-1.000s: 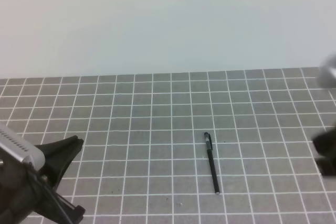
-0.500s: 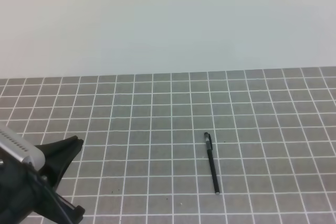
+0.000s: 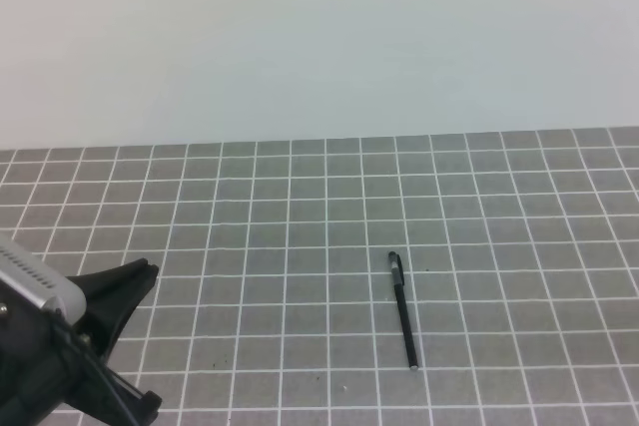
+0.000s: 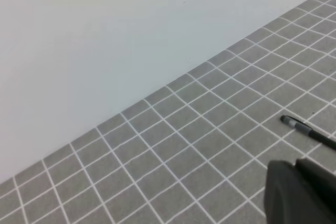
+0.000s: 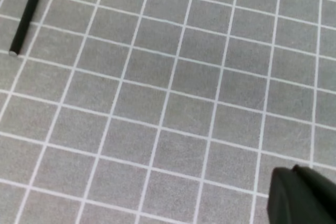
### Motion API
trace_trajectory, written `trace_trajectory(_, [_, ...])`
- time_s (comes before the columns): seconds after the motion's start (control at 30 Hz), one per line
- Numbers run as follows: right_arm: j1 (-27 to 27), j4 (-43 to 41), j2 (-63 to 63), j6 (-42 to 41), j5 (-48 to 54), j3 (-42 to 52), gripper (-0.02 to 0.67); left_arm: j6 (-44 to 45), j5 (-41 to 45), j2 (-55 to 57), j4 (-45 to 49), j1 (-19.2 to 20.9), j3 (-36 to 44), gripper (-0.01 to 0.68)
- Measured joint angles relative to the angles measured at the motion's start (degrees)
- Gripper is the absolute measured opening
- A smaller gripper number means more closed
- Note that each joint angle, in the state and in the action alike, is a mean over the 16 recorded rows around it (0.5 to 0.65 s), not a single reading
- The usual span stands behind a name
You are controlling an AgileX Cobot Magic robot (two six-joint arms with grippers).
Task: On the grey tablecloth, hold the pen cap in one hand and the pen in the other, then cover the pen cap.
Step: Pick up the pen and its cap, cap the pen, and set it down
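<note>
lying capped on grey tablecloth (image 3: 300, 207), pen (image 3: 403, 321) with pen cap (image 3: 395, 266) seated; left end effector (image 3: 125, 291) clenched empty, right end effector (image 5: 302, 195) clenched empty; nothing left but keeping clear.

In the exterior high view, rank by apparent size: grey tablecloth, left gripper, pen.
1. grey tablecloth, filling the lower half.
2. left gripper, though it sits nearest the camera, so its bulk is exaggerated.
3. pen, a thin black stick lying flat.

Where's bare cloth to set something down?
Bare: the grey tablecloth between the wall edge and the pen, plus everything right of the pen. Crowded: the near-left corner, under the left gripper.
</note>
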Motion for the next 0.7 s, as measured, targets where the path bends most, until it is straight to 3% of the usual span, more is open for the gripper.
trace_trajectory(0.27, [-4.4, -1.3, -4.2, -2.1, -4.4, 3.4, 0.004, 0.0, 0.0, 0.0, 0.0, 0.0, 0.0, -0.002])
trace_trajectory(0.7, [-19.7, -2.7, -25.2, -4.4, -25.2, 20.6, 0.004, 0.0, 0.0, 0.0, -0.1, 0.0, 0.0, -0.002])
